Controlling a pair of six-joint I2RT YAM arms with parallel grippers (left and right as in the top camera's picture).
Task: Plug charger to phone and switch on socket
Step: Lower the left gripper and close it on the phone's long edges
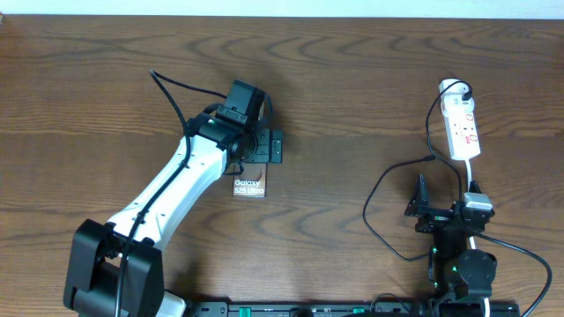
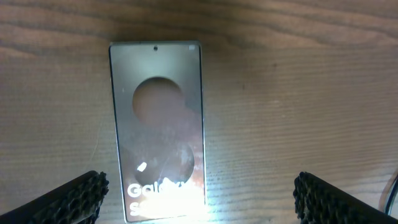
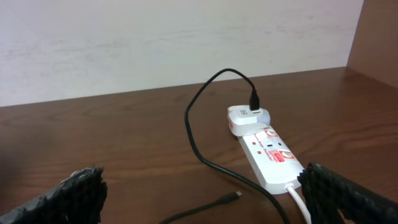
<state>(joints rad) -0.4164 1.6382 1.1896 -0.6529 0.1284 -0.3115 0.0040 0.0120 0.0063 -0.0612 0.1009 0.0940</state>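
Note:
The phone [image 1: 249, 183] lies flat on the wooden table, shiny grey-brown with white "Galaxy" lettering. My left gripper [image 1: 267, 146] hovers over its far end, open. In the left wrist view the phone [image 2: 158, 124] lies between the two fingers, closer to the left fingertip [image 2: 71, 200], and touches neither. The socket [image 1: 462, 125] is a white power strip at the right, with a white adaptor at its far end. The charger [image 1: 377, 189] curls as a thin black cable from that adaptor, and its plug tip [image 3: 236, 195] lies loose on the table. My right gripper [image 3: 205, 200] stands open just short of the tip, holding nothing.
A white cord [image 3: 297, 200] leaves the near end of the socket [image 3: 270, 155] towards my right arm. A pale wall [image 3: 174, 43] rises behind the table's far edge. Bare wood lies between the phone and the charger.

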